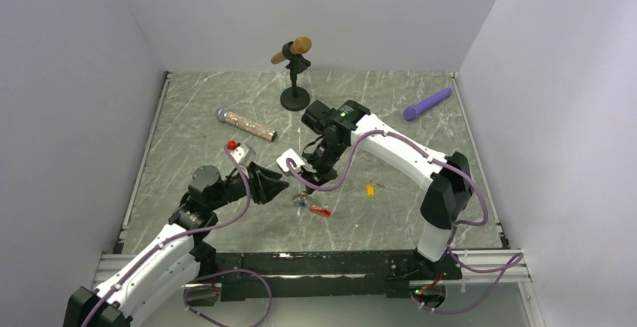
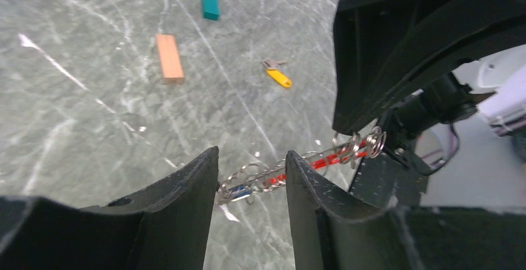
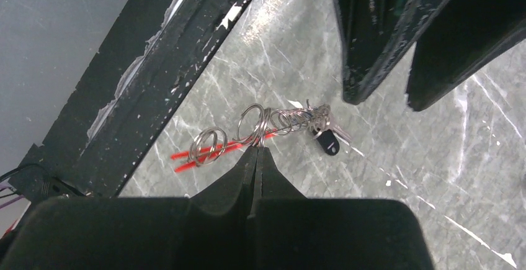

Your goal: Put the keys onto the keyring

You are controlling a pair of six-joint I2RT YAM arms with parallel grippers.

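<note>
Right gripper, fingers pressed together, pinches a coil of the silvery keyring near the middle of the worktop's near edge. Left gripper is part open near the chain's other end. A yellow key lies apart, toward the right edge.

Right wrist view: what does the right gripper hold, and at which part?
The right gripper holds the keyring; its shut jaws pinch one wire loop near the middle of the chain.
</note>
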